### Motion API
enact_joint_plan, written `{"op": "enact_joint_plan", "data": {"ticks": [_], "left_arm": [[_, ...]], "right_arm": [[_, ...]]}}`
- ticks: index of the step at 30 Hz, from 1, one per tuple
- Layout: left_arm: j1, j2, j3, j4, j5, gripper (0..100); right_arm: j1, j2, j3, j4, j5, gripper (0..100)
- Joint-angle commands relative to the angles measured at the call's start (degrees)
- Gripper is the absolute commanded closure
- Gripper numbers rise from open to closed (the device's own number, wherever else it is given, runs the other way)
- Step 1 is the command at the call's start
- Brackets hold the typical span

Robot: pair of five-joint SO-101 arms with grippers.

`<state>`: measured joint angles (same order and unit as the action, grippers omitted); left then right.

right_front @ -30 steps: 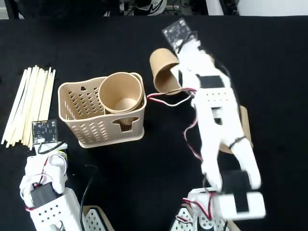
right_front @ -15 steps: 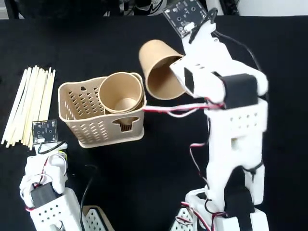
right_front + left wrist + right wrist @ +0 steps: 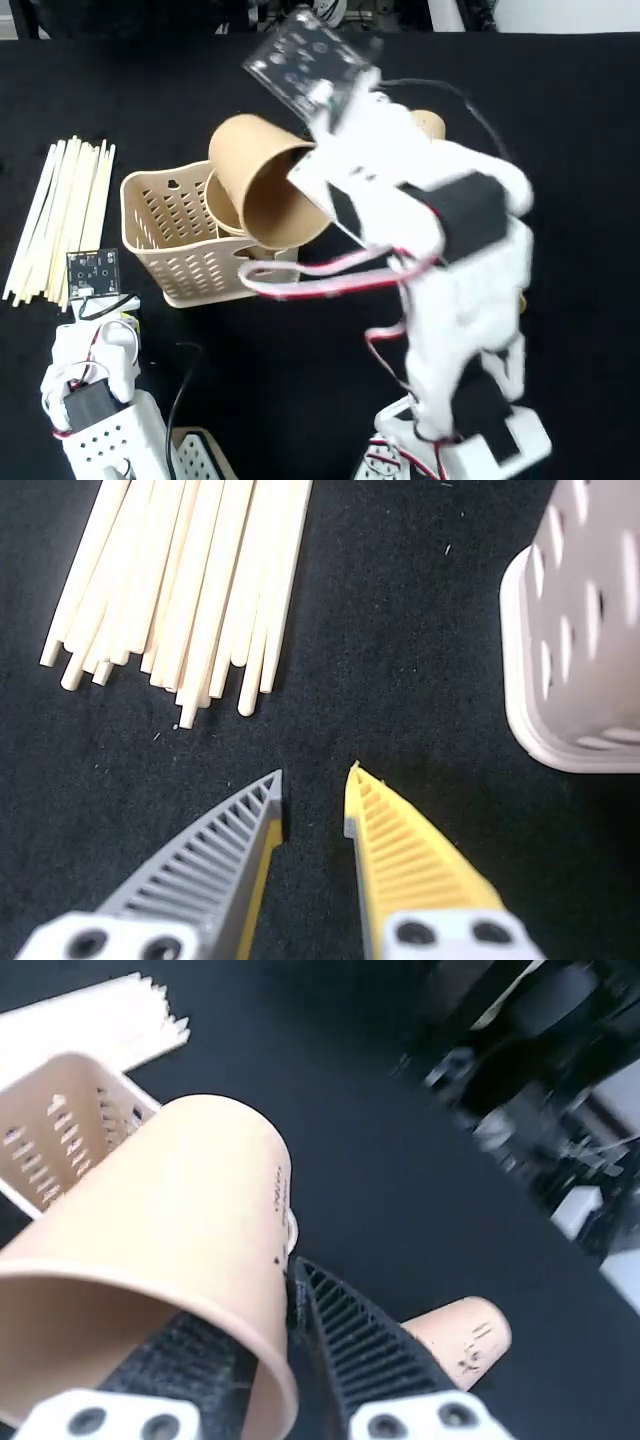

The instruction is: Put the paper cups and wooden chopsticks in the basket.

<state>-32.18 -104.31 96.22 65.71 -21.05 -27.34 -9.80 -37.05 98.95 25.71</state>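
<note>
R jaws clamp the rim of a tan paper cup, tilted, over the beige slotted plastic basket w/ a 2nd tan cup inside. 3rd tan cup lies at 1 o'clock on the black table. Pale wooden chopsticks lie at 9 o'clock. L jaws at 7 o'clock, narrow gap, empty.

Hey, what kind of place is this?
Likely a robotics lab bench: left arm and right arm at a black-covered table, with a basket, wooden chopsticks and a paper cup as test props.
</note>
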Motion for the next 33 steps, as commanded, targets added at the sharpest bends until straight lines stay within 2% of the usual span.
{"op": "enact_joint_plan", "data": {"ticks": [1, 13, 15, 19, 21, 25, 29, 33], "left_arm": [[0.4, -0.18, 1.1, -0.62, -0.35, 89], [0.48, -0.18, 1.1, -0.7, -0.35, 89], [0.48, -0.18, 1.1, -0.7, -0.35, 89], [0.48, -0.18, 1.1, -0.7, -0.35, 89], [0.48, -0.18, 1.1, -0.7, -0.35, 89], [0.48, -0.18, 1.1, -0.7, -0.35, 89], [0.48, -0.18, 1.1, -0.7, -0.35, 89], [0.48, -0.18, 1.1, -0.7, -0.35, 89]], "right_arm": [[0.7, 3.47, -0.31, 1.67, -0.26, 98.6], [0.97, 8.04, 2.24, 1.93, -0.53, 97.3], [1.05, 7.96, 3.12, 1.93, -0.53, 90.6], [0.88, 7.78, 2.42, 1.93, -0.09, 67.8], [0.26, 7.78, -0.22, 1.76, -0.09, 60.0], [-4.4, 8.31, -6.9, 1.58, -0.44, 59.0], [-10.2, 8.31, -7.16, -0.35, -0.44, 59.0], [-10.11, 8.4, -3.56, -4.92, -0.18, 59.0]]}}
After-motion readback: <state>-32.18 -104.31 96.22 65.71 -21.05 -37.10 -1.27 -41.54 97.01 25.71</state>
